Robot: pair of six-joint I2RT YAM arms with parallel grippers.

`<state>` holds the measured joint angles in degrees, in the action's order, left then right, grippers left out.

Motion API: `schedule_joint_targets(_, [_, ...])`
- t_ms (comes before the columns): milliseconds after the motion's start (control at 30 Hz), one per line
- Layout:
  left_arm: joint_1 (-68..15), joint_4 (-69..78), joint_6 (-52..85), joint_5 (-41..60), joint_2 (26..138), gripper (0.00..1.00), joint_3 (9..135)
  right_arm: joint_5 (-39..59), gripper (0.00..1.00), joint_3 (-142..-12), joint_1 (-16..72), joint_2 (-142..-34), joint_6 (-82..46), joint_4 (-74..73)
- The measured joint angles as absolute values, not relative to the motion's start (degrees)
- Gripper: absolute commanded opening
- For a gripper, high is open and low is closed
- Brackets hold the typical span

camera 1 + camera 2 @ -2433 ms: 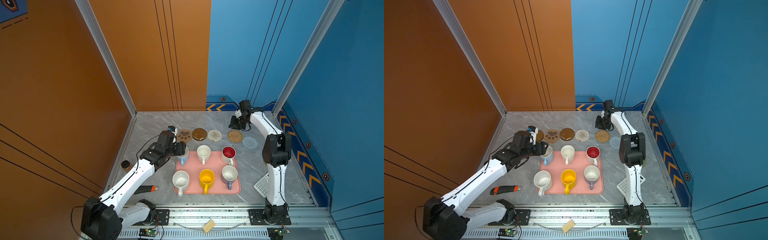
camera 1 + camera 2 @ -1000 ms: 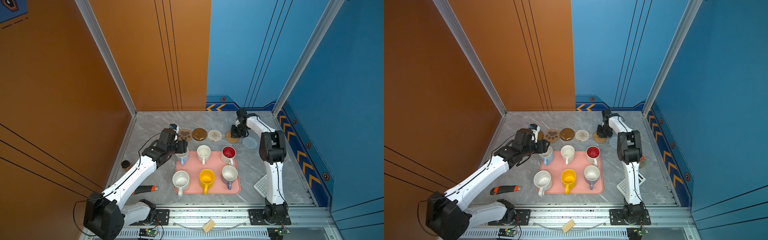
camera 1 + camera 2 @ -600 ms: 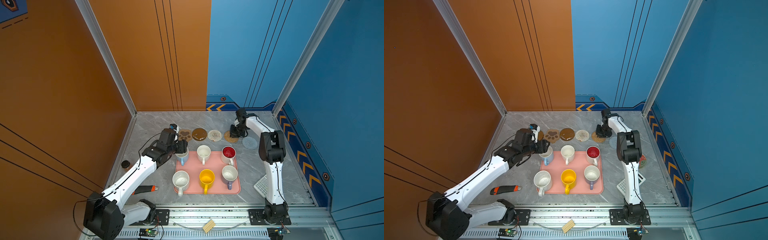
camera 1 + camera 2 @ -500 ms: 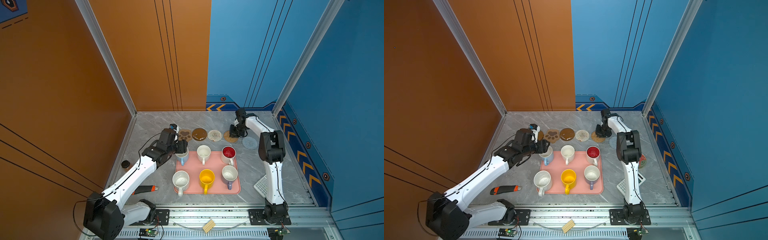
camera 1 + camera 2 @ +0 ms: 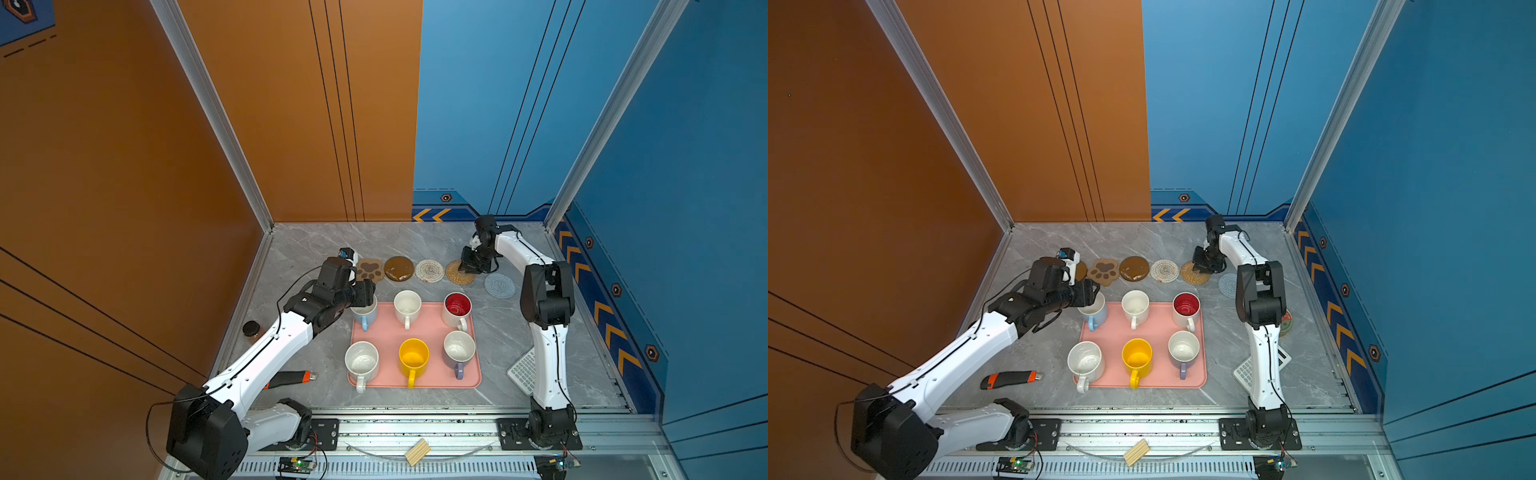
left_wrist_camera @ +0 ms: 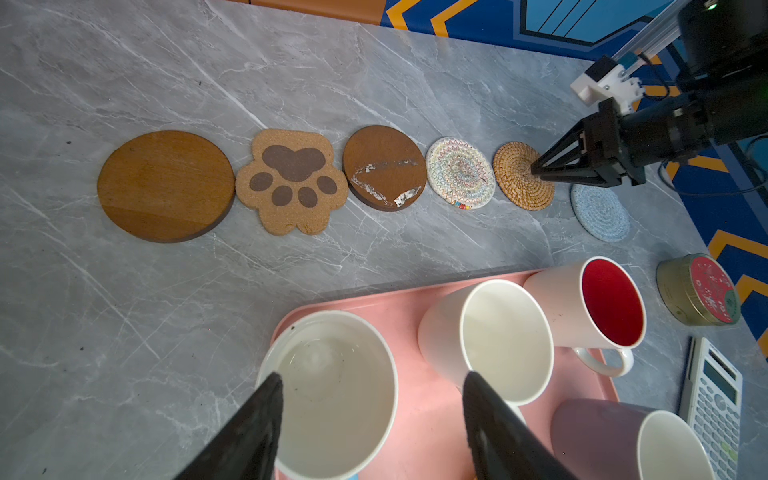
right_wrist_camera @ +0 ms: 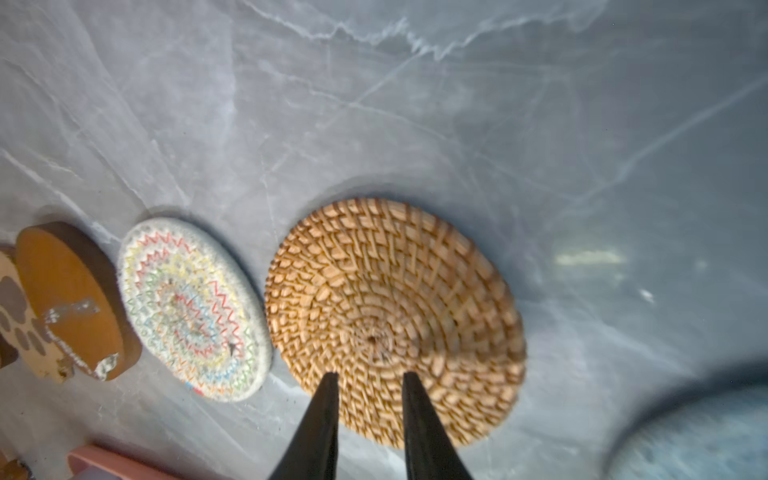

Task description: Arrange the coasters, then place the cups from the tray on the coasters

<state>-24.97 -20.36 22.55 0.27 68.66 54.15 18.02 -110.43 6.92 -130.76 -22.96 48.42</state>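
Left gripper (image 6: 372,374): its jaws stood wide apart, held above the light blue mug (image 5: 368,320). One finger (image 6: 266,415) was by the mug's rim, though contact could not be told. The other was in the air, higher than the mugs, clear of the blue mug's wall. Nothing was clamped.
Right gripper (image 7: 370,374): its jaws were parted by a narrow slit with nothing between them. The tips pointed down at the rattan coaster (image 7: 395,299), close to its middle. Whether they pressed on the weave could not be told.
Coasters: six lay flat in a row on the bench (image 5: 374,241), between the tray and the bench's far edge.
Coaster order from the bench's left edge: a brown disc (image 6: 166,185), the paw coaster (image 5: 370,269), a second brown disc (image 5: 399,268), the cream woven coaster (image 5: 429,271), then the rattan one.
Pale blue-grey coaster (image 5: 499,285): it lay last, out of line, nearer the right edge and the tray.
Cups: all six stood upright on the tray (image 5: 432,365), in two rows of three.
Far row: the light blue mug at the tray's far-left corner, the plain white in the middle, the red-lined mug (image 5: 457,305) at the far-right corner.
Near row: the speckled white mug (image 5: 361,359), the yellow mug (image 5: 413,357), the lavender mug (image 5: 459,349).
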Motion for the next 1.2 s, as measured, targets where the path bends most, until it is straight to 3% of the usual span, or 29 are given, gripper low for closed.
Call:
schedule_joint_targets(333, [-25.1,-20.4,22.6,0.3,68.7,0.7,54.2,16.2,0.22,-100.5,-1.0,-117.6,-20.9,47.9])
schedule_joint_targets(567, [-25.2,-20.4,22.6,0.3,69.4,0.69,54.2,12.9,0.21,-94.5,-4.2,-117.6,-19.9,48.1])
schedule_joint_targets(1200, [-25.2,-20.4,22.6,0.3,70.3,0.69,55.2,11.5,0.18,-94.3,-4.0,-123.3,-19.3,47.6])
